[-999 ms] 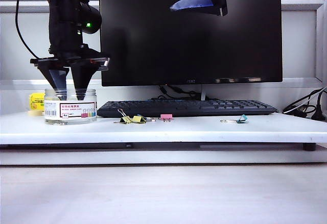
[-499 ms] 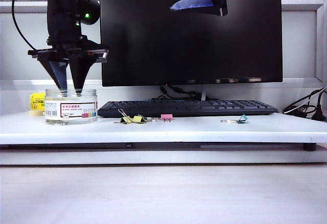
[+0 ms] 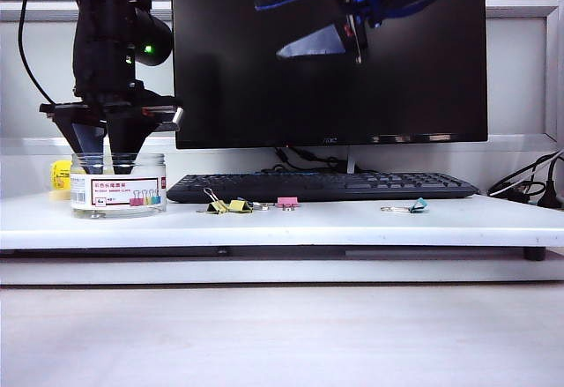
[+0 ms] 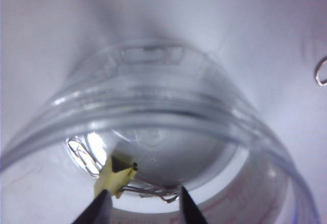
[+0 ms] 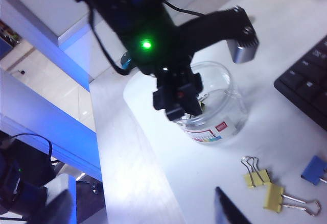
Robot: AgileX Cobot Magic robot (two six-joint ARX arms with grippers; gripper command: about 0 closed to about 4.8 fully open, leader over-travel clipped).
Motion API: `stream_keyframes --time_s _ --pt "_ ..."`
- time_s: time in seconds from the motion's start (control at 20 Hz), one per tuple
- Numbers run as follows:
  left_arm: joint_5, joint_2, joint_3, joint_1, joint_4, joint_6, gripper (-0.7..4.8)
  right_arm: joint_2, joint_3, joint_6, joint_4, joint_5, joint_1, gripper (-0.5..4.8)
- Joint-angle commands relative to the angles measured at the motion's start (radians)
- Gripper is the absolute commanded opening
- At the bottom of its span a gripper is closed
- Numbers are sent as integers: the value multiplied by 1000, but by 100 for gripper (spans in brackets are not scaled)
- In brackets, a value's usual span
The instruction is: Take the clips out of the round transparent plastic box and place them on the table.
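Observation:
The round transparent plastic box (image 3: 117, 184) stands at the left end of the table (image 3: 291, 226). My left gripper (image 3: 110, 145) points straight down into it. Inside, a yellow clip (image 4: 116, 175) lies on the bottom below the fingertips. The left gripper (image 4: 143, 209) is open, its fingers apart. Two yellow clips (image 3: 227, 204) lie on the table before the keyboard, and they show again as the yellow clips (image 5: 265, 188) in the right wrist view. My right gripper (image 3: 304, 21) hangs high in front of the monitor, wide open and empty.
A black keyboard (image 3: 322, 186) and a monitor (image 3: 326, 52) stand behind the clips. A pink clip (image 3: 286, 202) and a teal clip (image 3: 414, 205) lie on the table. A yellow roll (image 3: 60, 175) sits behind the box. Cables (image 3: 529, 189) lie at the far right.
The left gripper lifted a little, then sank back into the box, which slid slightly left. The right gripper's fingers spread wider and swung left and down.

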Motion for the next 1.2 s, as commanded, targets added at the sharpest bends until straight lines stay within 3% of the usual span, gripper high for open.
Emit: stream_keyframes --time_s 0.05,0.45,0.65,0.8,1.2 --pt "2 -4 2 -1 -14 13 179 -6 6 37 64 -9 1 346" --pt "19 14 -54 -1 -14 51 173 -6 6 77 94 -9 1 346" --pt "18 49 -63 -1 -14 58 126 -6 6 77 93 -9 1 346" --pt "15 84 -63 -1 -14 61 37 -6 6 77 90 -6 1 346" --pt "-54 101 -60 -1 45 73 -5 -6 6 76 90 -6 1 346"
